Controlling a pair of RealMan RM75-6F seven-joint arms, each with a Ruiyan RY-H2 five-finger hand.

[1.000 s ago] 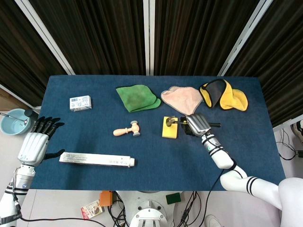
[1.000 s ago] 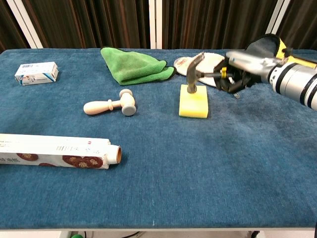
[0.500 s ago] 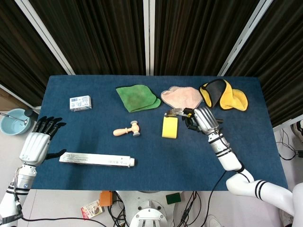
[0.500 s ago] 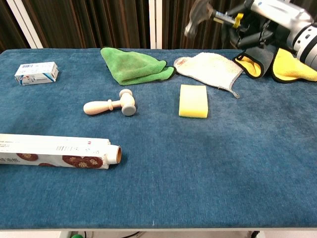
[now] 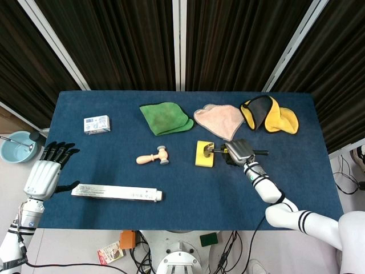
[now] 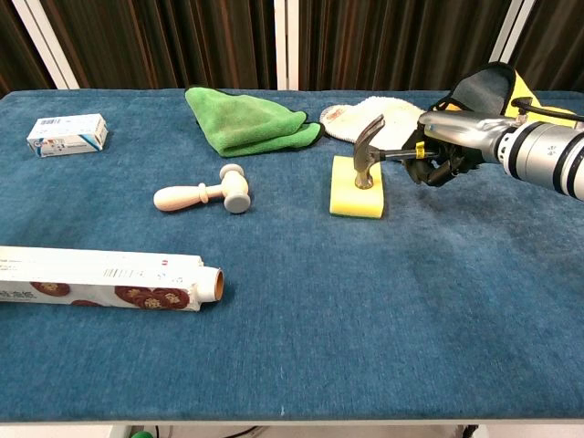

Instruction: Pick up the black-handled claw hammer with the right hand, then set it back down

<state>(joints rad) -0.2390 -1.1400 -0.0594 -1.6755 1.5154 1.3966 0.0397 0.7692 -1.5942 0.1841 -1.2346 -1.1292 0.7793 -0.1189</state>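
Observation:
My right hand (image 5: 238, 151) (image 6: 445, 151) grips the black handle of the claw hammer (image 6: 370, 151), whose steel head (image 5: 207, 150) rests on the yellow sponge (image 5: 204, 154) (image 6: 357, 188). The handle's black end (image 5: 259, 152) sticks out to the right of the hand in the head view. My left hand (image 5: 47, 170) hangs open off the table's left edge, fingers spread, holding nothing; the chest view does not show it.
A wooden mallet (image 5: 153, 156) (image 6: 204, 194) lies left of the sponge. A long box (image 5: 116, 192) (image 6: 102, 278) lies near the front left. At the back are a green cloth (image 5: 166, 117), a pink cloth (image 5: 219, 120), a yellow-black cloth (image 5: 268, 114) and a small box (image 5: 96, 124).
The right hand, which had lifted the hammer high above the cloths, has come back down; the hammer head now sits on the sponge again. The left hand stayed put.

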